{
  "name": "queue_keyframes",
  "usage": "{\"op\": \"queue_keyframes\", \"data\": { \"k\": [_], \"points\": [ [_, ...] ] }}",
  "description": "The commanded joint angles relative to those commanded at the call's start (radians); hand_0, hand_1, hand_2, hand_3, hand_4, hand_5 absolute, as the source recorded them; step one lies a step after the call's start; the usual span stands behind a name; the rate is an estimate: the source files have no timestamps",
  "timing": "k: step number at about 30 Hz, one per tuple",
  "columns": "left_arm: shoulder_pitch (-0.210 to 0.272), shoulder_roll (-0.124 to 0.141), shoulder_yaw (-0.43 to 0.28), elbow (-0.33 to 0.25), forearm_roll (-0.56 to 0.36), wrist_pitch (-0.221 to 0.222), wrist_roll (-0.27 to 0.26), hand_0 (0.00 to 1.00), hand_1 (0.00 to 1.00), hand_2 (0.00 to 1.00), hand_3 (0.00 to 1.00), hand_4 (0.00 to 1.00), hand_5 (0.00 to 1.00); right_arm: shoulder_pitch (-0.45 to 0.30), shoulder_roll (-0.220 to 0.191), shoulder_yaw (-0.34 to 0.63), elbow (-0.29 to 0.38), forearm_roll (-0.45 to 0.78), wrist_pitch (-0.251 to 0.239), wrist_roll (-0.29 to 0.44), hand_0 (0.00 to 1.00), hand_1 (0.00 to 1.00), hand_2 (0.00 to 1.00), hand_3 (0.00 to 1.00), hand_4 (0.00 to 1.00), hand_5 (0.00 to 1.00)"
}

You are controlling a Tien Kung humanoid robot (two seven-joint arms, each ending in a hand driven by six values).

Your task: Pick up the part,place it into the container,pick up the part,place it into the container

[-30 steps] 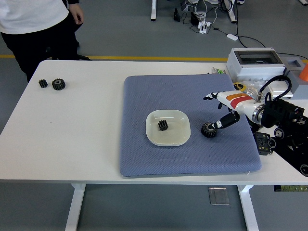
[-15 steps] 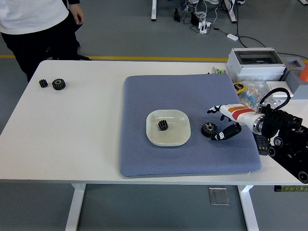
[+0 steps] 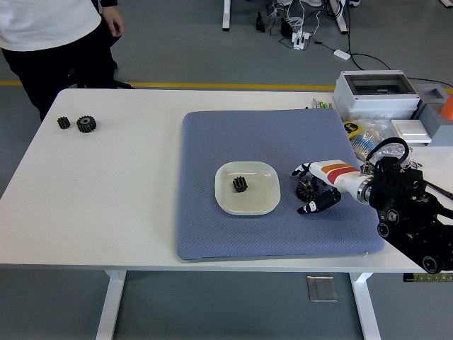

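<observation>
You're seeing 2 spare gears (image 3: 78, 123) sitting far left. Small gear (image 3: 240, 184) is lying in the white dish (image 3: 263, 202) mid-mat. Right hand (image 3: 316, 190) is straddling the bigger black gear (image 3: 306, 189) w/ fingers spread, not gripping yet. Gear looks rigid, toothed, prob light; pinch across rim.

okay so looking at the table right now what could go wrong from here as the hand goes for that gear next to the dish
1. The right hand is around the gear on the blue mat, but its fingers look open; a loose grasp could drop it or let it roll.
2. The white dish sits just left of the gear, so a low carry might clip its rim and shift it.
3. A small gear already lies in the dish; the second could land on it and bounce out.
</observation>
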Motion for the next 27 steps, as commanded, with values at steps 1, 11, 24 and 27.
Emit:
{"op": "queue_keyframes", "data": {
  "k": [1,11,24,27],
  "points": [
    [0.0,0.0,0.0,0.0,0.001,0.0,0.0,0.616,0.582,0.654,0.558,0.651,0.572,0.0,0.0,-0.002,0.0,0.0,-0.004,0.0,0.35,0.486,0.631,0.532,0.861,0.3],
    [-0.004,0.001,0.008,0.0,-0.005,-0.002,0.0,0.616,0.588,0.653,0.558,0.652,0.575,0.0,-0.01,-0.018,-0.004,0.005,-0.033,-0.003,0.192,0.399,0.483,0.491,0.792,0.3],
    [-0.009,0.001,0.006,0.0,-0.008,-0.001,-0.002,0.616,0.587,0.653,0.559,0.651,0.573,-0.001,-0.017,-0.011,-0.006,0.015,-0.04,-0.001,0.148,0.378,0.468,0.487,0.766,0.303],
    [-0.01,0.002,0.007,0.0,-0.008,-0.002,-0.001,0.616,0.587,0.654,0.56,0.652,0.574,0.0,-0.021,-0.003,0.003,0.018,-0.045,0.002,0.136,0.368,0.464,0.484,0.762,0.304]
  ]
}}
